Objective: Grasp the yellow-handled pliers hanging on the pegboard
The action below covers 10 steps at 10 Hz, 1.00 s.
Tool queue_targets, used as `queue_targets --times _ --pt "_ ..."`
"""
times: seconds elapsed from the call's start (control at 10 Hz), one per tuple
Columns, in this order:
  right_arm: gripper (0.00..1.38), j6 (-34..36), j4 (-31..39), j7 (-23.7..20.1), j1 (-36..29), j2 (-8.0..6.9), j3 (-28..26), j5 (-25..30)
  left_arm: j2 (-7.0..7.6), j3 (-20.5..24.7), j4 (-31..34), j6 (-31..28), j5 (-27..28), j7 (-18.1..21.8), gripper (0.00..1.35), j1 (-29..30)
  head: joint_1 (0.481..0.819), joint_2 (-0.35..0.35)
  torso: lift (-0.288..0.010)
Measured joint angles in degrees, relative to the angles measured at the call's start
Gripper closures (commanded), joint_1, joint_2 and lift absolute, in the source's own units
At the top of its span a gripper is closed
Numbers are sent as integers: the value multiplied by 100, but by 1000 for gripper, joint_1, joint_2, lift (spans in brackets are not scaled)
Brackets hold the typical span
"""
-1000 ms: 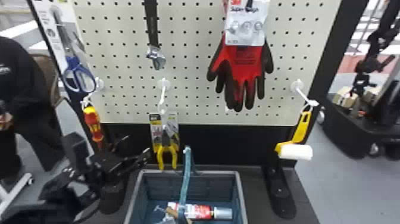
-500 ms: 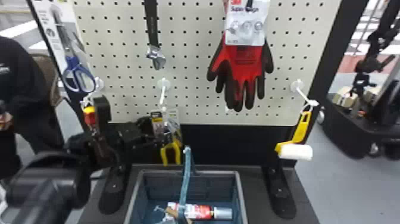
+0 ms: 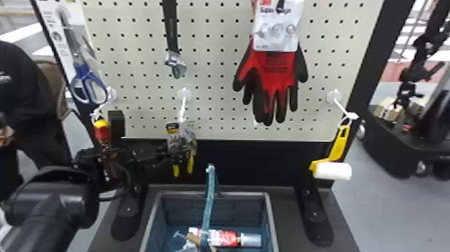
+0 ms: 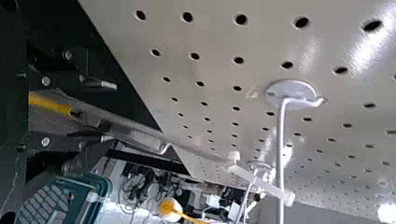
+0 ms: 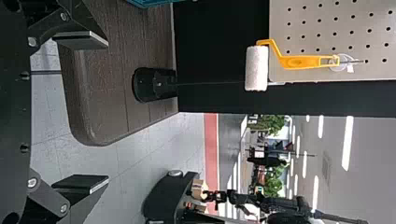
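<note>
Left arm's swung up and in from low on the left over the last second, so now the yellow-handled pliers, hanging handles-down off a white hook at the bottom middle of the pegboard, sit right in the left gripper. Their long axis runs vertical, and the gripper comes in sideways across it from the robot's left. It looks pinched on them, jaws narrowed to the tool. Right gripper is spread wide, parked well apart over by the paint roller.
</note>
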State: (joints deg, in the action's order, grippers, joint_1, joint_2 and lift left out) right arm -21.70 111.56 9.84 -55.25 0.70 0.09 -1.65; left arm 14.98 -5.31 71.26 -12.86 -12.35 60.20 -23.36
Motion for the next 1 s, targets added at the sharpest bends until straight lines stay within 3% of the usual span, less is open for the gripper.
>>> queue_targets --times 0.3,1.0 --pt "263 -1 -20 0 21 0 0 -2 33 -74 -203 777 -299 -104 1208 -39 549 0 -100" --pt "263 -1 -39 0 22 -6 0 -11 35 -174 -270 816 -408 -107 1208 -33 549 0 -100"
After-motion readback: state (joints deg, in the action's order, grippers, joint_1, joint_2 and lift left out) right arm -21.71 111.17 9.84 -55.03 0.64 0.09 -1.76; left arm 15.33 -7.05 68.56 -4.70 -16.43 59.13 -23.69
